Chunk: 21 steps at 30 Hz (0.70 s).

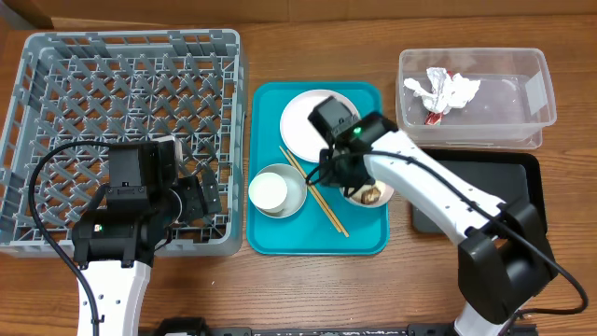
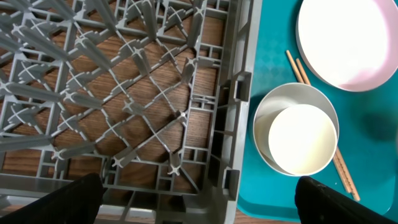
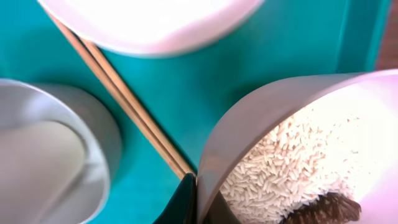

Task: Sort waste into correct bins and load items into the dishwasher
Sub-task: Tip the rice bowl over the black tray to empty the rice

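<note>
My right gripper (image 1: 342,174) (image 3: 198,202) is shut on the rim of the small bowl (image 1: 377,195) (image 3: 261,118), one finger outside and one inside. The bowl holds white rice (image 3: 292,162) and a brown scrap (image 3: 323,210). It is held just above the teal tray beside two chopsticks (image 1: 314,193) (image 3: 124,102), the white plate (image 1: 300,123) (image 2: 348,37) and a grey bowl (image 1: 297,198) (image 2: 264,146) with the white cup (image 1: 269,190) (image 2: 301,140) in it. My left gripper (image 1: 191,201) (image 2: 199,208) is open and empty over the near right corner of the grey dish rack (image 1: 56,65) (image 2: 227,99).
The teal tray (image 1: 364,233) lies between the rack and the bins. The clear tub (image 1: 532,93) at the back right holds a crumpled napkin (image 1: 446,90) and a red packet (image 1: 435,117). The black tray (image 1: 499,182) lies in front of it, partly under my right arm.
</note>
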Tool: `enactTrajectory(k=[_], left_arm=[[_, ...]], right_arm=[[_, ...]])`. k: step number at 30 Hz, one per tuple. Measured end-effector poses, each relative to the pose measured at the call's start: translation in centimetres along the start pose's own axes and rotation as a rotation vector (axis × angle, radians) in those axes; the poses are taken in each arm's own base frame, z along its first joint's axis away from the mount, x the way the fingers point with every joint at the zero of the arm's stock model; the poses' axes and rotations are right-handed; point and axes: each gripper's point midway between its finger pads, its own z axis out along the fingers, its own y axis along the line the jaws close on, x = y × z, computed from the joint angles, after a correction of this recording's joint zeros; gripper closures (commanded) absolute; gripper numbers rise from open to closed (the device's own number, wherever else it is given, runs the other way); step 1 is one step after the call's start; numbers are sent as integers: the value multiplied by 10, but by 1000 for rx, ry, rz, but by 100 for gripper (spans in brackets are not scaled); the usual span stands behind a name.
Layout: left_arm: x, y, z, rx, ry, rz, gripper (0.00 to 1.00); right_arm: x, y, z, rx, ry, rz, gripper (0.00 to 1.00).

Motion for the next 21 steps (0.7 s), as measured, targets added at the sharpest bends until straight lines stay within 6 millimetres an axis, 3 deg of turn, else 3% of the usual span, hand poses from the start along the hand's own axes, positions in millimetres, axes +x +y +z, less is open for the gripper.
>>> enactTrajectory(k=[3, 13, 21], left_arm=[[0, 0, 0, 0, 0, 0, 0], [0, 0, 0, 0, 0, 0, 0], [0, 0, 0, 0, 0, 0, 0]], right_arm=[[-13, -9, -11, -6, -26, 28, 96], [-50, -111, -65, -77, -58, 281, 96], [-59, -151, -63, -344, -18, 315, 96]])
